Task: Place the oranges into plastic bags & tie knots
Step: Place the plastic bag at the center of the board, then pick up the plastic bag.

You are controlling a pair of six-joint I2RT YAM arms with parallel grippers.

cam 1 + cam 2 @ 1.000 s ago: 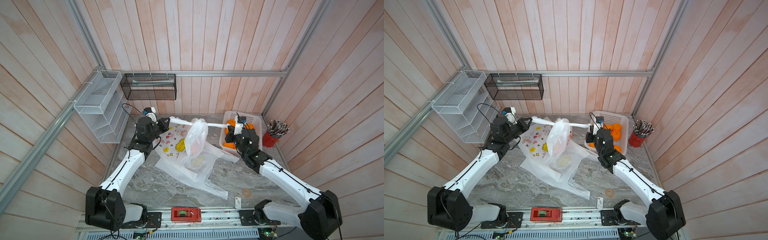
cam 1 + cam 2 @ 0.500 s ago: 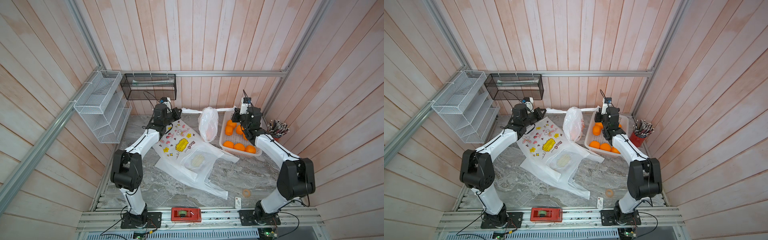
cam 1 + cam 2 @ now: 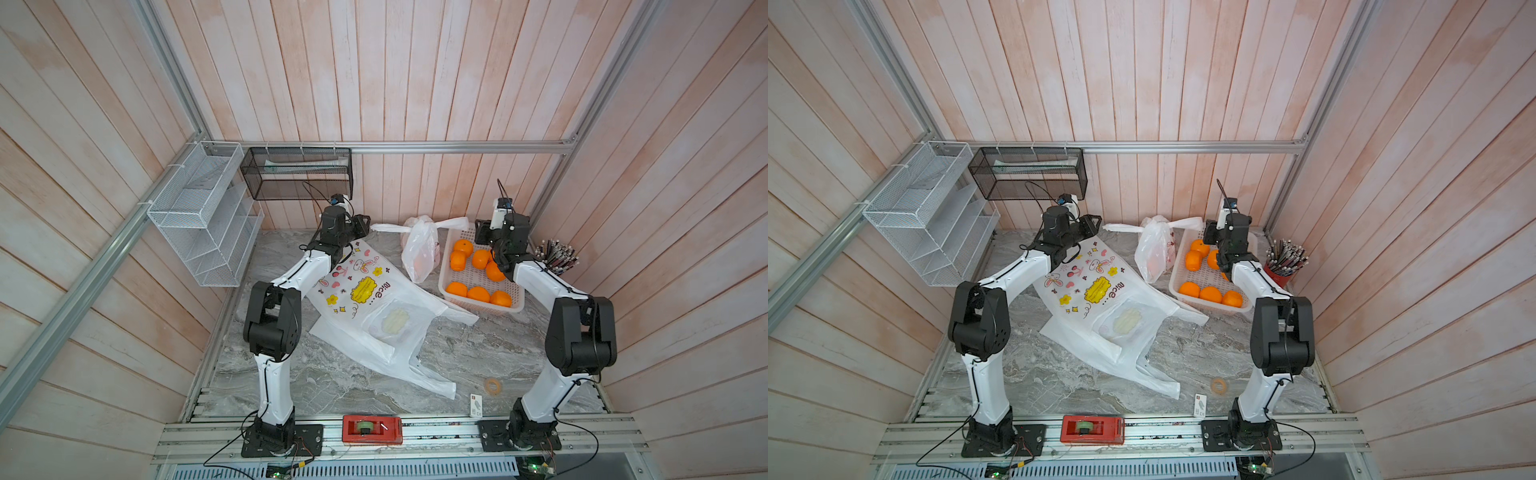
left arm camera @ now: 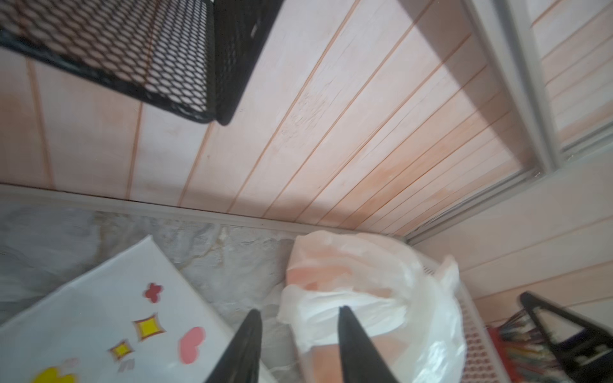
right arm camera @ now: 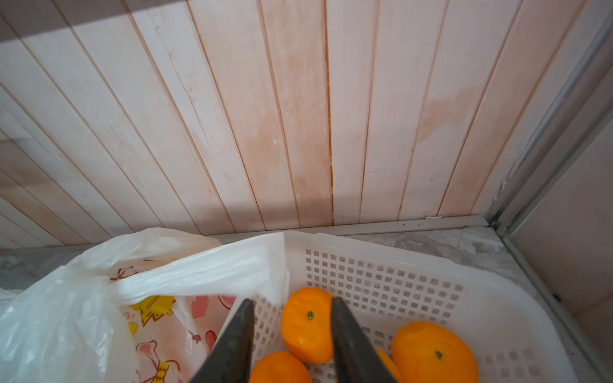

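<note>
Handle strips point(image 3: 384, 227) hang loose now: left claw point(image 4: 298, 310) and right claw point(image 5: 291, 299) both gape empty, so the translucent white plastic bag point(image 3: 419, 255) looks tied.

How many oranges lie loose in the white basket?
7 oranges. Four at the basket's far end, one partly behind the right arm; three along its near end. Others may be hidden.

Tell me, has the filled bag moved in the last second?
Yes. The filled bag has shifted toward the back wall, now standing beside the basket at its far end.
</note>
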